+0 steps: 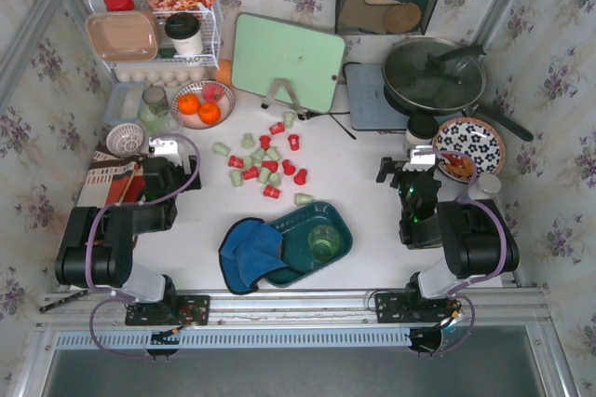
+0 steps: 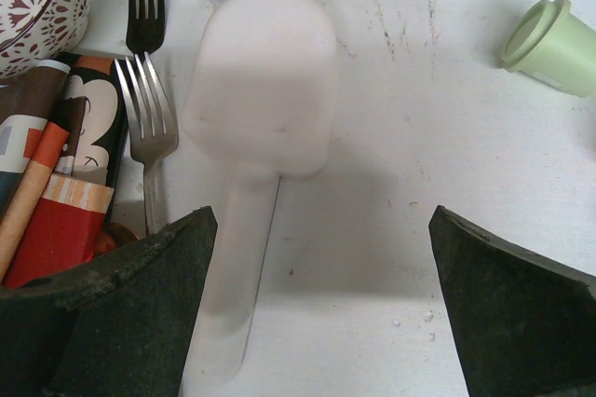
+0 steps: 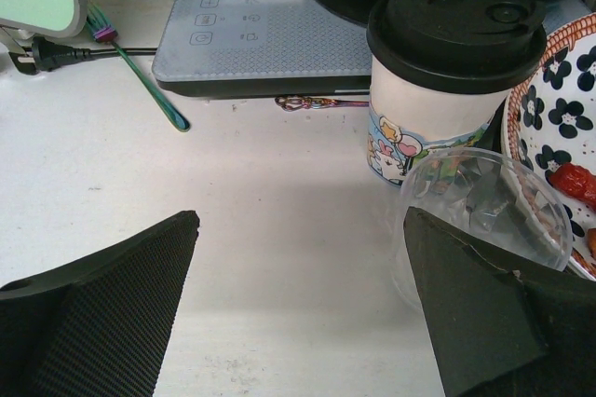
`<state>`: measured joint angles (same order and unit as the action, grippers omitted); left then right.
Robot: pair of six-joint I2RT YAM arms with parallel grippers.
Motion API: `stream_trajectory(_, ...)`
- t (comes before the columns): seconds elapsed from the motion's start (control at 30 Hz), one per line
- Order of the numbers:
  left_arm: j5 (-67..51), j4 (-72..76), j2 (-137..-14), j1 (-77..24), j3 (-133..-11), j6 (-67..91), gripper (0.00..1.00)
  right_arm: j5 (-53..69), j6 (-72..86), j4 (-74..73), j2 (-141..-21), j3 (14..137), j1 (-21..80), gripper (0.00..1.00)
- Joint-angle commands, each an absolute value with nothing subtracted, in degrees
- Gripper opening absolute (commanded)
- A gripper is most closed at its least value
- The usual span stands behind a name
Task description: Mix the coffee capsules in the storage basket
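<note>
coffee capsules point(image 1: 270, 166) are lying scattered on the white table point(image 1: 372, 192), red ones and pale green ones in a loose cluster between the mint cutting board point(image 1: 284, 60) and the storage basket point(image 1: 300, 225). we're seeing one pale green pod sitting just beside the basket's far rim, and the others are lying apart from it. the basket is sitting near the front edge between the two arms, with a green glass cup point(image 1: 323, 243) standing inside it and a blue cloth point(image 1: 250, 253) draping over its left end.

over on the left, the left gripper point(image 2: 323, 217) is hovering above the table, jaws standing wide apart and gripping nothing. through its wrist camera we're looking at a blurry white spoon point(image 2: 261, 108) lying on the table ahead of the fingers, a fork point(image 2: 147, 108) just beside it, and a single pale green capsule up at the right.

on the right, the right gripper point(image 3: 300, 218) is hanging with its jaws spread just as wide, and only bare table is showing between them. its right finger is showing in front of a clear plastic cup point(image 3: 484, 197), and we can't tell whether they're touching. a paper cup point(image 3: 447, 71) with a black lid is standing just behind that, next to the induction hob point(image 3: 270, 24).
</note>
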<state>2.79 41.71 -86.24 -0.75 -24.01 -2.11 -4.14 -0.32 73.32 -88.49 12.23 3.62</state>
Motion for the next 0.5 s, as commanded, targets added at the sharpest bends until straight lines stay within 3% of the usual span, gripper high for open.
stream_trajectory(0.0,2.55,42.93,-85.89,-0.72,-24.35,-2.10,1.00,-4.99,-0.12,74.49,-88.28,12.33,3.60,1.00)
stream_trajectory(0.17,2.64,43.09,-85.66,-0.77,-24.29,-2.06,1.00,-11.88,2.80,77.02,-88.44,11.25,3.43,1.00)
stream_trajectory(0.33,3.15,38.24,-81.66,-1.63,-25.23,-2.86,1.00,-11.04,1.99,77.06,-88.14,11.33,3.54,1.00)
stream_trajectory(0.47,3.98,31.18,-72.83,-3.24,-26.49,-4.11,1.00,-14.14,0.34,66.71,-80.49,13.09,5.64,1.00)
